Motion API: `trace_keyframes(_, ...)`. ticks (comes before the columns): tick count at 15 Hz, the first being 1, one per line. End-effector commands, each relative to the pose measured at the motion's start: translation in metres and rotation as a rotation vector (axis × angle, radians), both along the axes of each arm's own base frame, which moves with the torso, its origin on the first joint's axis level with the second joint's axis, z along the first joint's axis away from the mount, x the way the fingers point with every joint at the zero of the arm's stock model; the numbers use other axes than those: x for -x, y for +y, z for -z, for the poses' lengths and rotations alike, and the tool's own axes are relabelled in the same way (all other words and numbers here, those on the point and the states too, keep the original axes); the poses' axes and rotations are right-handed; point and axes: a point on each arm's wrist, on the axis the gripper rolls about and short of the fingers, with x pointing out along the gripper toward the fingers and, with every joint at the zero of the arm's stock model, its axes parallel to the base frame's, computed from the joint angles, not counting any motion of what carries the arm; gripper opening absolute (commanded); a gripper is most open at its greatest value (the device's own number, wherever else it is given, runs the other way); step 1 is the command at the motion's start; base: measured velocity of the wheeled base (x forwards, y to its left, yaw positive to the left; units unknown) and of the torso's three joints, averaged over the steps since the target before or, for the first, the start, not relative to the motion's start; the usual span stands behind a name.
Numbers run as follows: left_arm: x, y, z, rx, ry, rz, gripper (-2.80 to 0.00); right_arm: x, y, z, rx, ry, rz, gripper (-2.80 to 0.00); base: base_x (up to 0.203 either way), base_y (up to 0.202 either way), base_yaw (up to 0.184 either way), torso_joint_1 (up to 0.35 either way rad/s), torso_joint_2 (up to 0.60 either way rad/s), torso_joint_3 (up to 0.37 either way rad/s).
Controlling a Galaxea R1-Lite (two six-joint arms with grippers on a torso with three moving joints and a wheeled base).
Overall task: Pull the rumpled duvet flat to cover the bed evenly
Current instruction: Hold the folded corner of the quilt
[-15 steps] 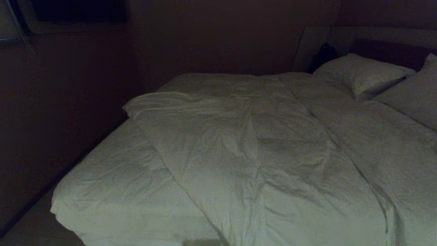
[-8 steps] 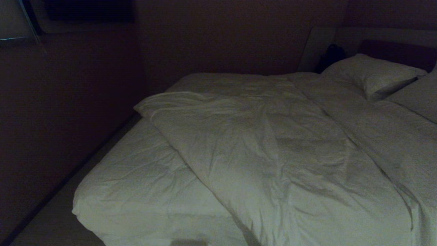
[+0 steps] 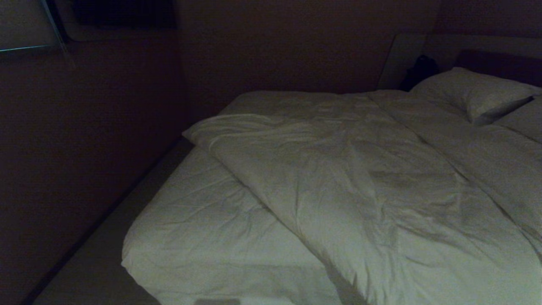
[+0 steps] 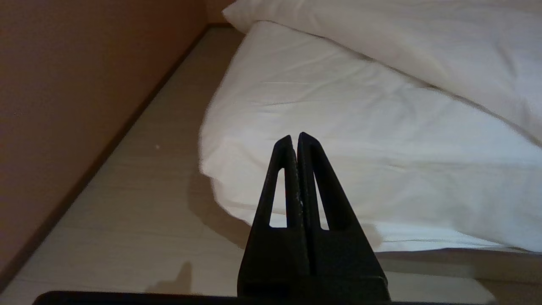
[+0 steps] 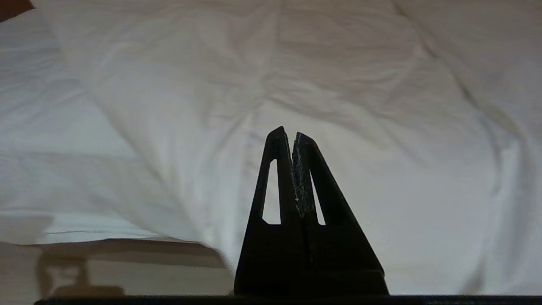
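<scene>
- The duvet (image 3: 381, 190) lies bunched, leaving the bed (image 3: 203, 237) bare at its wall-side corner.
- Left gripper (image 4: 295, 137) and right gripper (image 5: 288, 132) hang pressed together, empty; pulling remains.

The black two-fingered left gripper (image 4: 295, 137), fingers pressed together, faces the white-sheeted bed (image 4: 338, 140) corner. The puffy white creased duvet (image 4: 402, 46) lies at two o'clock; pale wooden floor (image 4: 139, 203) spreads at nine o'clock.

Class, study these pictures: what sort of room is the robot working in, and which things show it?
Most likely a bedroom, perhaps a hotel room: a wide bed against the wall, a rumpled white duvet across it, and pillows by a dark headboard.
</scene>
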Motion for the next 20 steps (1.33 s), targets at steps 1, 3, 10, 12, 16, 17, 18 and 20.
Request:
trace_keyframes(1, -0.0001, 0.0, 0.0002, 0.0, 0.001, -0.001, -2.8, 0.0, 0.0, 0.0, 0.001, 0.0, 0.0, -2.8, 0.0, 0.199, 0.003, 0.002, 0.0, 0.0)
trace_keyframes(3, -0.0001, 0.0, 0.0002, 0.0, 0.001, -0.002, -2.8, 0.0, 0.0, 0.0, 0.001, 0.0, 0.0, -2.8, 0.0, 0.194, -0.001, 0.004, 0.0, 0.001)
trace_keyframes(10, 0.0, 0.0, -0.0001, 0.0, 0.0, -0.001, -2.8, 0.0, 0.0, 0.0, 0.001, 0.0, 0.0, -2.8, 0.0, 0.195, -0.001, 0.004, 0.0, 0.004)
trace_keyframes(12, 0.0, 0.0, 0.0, 0.0, 0.001, -0.002, -2.8, 0.0, 0.0, 0.0, 0.001, 0.0, 0.0, -2.8, 0.0, 0.198, -0.003, 0.003, 0.0, 0.005)
trace_keyframes(16, 0.0, 0.0, -0.0001, -0.002, 0.0, 0.0, -2.8, 0.0, 0.0, 0.0, 0.001, 0.0, 0.0, -2.8, 0.0, 0.197, 0.0, 0.002, 0.0, 0.004)
trace_keyframes(17, 0.0, 0.0, -0.0001, -0.002, 0.0, 0.0, -2.8, 0.0, 0.0, 0.0, 0.001, 0.0, 0.0, -2.8, 0.0, 0.196, -0.001, 0.002, 0.0, -0.001)
trace_keyframes(18, 0.0, 0.0, -0.0001, -0.003, 0.0, 0.001, -2.8, 0.0, 0.0, 0.0, 0.001, 0.0, 0.0, -2.8, 0.0, 0.199, -0.001, 0.002, 0.0, 0.005)
trace_keyframes(20, 0.0, 0.0, -0.0001, -0.002, 0.0, 0.001, -2.8, 0.0, 0.0, 0.0, 0.001, 0.0, 0.0, -2.8, 0.0, 0.195, -0.002, 0.002, 0.0, 0.0)
